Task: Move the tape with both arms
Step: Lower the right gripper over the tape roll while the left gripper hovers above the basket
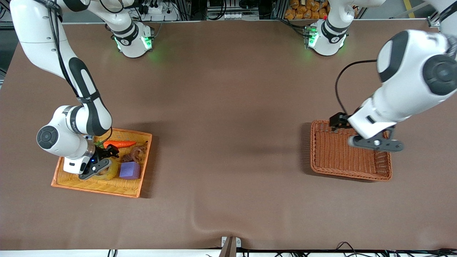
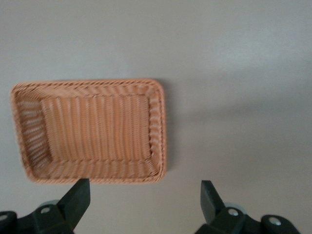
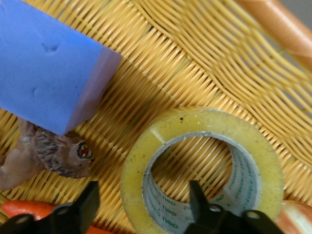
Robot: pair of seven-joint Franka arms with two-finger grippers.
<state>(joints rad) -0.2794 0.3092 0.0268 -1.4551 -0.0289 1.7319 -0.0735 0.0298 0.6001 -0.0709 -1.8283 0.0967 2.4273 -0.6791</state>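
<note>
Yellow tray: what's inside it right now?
In the yellow tray: tape, purple block, carrot and a brown animal figure. The right end effector straddles the tape's wall, open, and hides part of the roll.

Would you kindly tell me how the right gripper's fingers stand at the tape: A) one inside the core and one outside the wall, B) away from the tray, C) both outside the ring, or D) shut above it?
A: in the right wrist view, the right gripper is open, one finger inside the tape's core, the other outside its wall.
</note>
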